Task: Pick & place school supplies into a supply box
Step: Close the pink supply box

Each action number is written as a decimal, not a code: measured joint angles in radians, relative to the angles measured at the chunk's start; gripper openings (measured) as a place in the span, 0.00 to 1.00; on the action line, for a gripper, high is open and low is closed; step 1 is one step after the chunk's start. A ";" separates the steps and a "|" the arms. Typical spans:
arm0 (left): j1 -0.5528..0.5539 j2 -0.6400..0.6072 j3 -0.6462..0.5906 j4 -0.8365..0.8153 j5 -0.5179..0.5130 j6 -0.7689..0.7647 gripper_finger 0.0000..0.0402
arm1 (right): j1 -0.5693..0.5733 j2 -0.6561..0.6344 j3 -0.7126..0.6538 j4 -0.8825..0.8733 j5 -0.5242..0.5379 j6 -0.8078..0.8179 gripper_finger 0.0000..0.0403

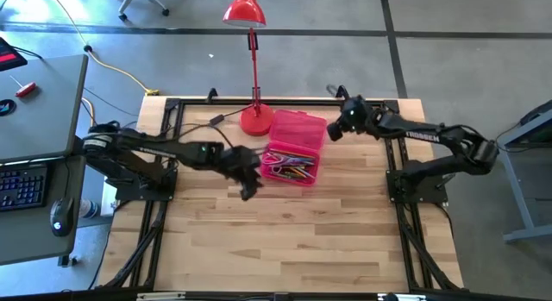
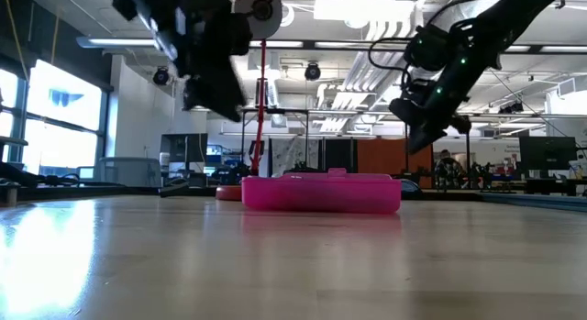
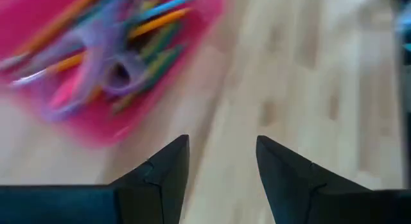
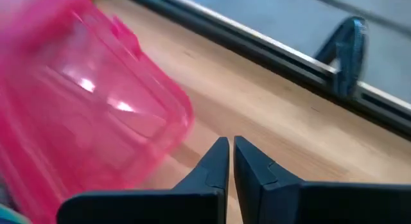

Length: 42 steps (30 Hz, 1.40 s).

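Observation:
The translucent pink supply box (image 1: 293, 150) lies open on the table's far middle, its lid (image 1: 298, 127) flat toward the far edge. Pens, pencils, markers and purple-handled scissors (image 3: 106, 63) lie inside its tray (image 1: 290, 166). My left gripper (image 1: 250, 187) hangs open and empty just left of and nearer than the box, above the table. My right gripper (image 1: 335, 128) is raised to the right of the lid (image 4: 96, 102), fingers almost together, holding nothing.
A red desk lamp (image 1: 254, 68) stands behind the box with its base (image 1: 256, 120) touching the lid's left side. A black cable (image 1: 203, 127) runs along the far left. Bare wood table (image 1: 285, 241) lies toward the near edge.

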 joint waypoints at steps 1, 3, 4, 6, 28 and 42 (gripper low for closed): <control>-0.010 0.011 -0.022 0.063 0.025 0.000 0.52 | -0.025 0.003 0.000 0.024 -0.042 0.001 0.00; -0.026 0.028 -0.048 0.099 0.047 0.000 0.52 | -0.064 0.020 0.001 0.068 -0.097 0.002 0.00; -0.036 0.038 -0.049 0.132 0.040 0.000 0.52 | -0.082 0.029 0.001 0.077 -0.109 0.004 0.00; -0.051 0.047 -0.051 0.118 0.018 0.000 0.52 | -0.095 0.070 0.001 0.113 -0.115 0.026 0.00; 0.059 0.310 -0.051 0.314 -0.064 -0.034 0.52 | -0.219 0.415 0.001 0.468 -0.284 0.018 0.00; 0.100 0.312 -0.052 0.292 -0.060 -0.007 0.52 | -0.217 0.457 0.001 0.539 -0.512 -0.020 0.00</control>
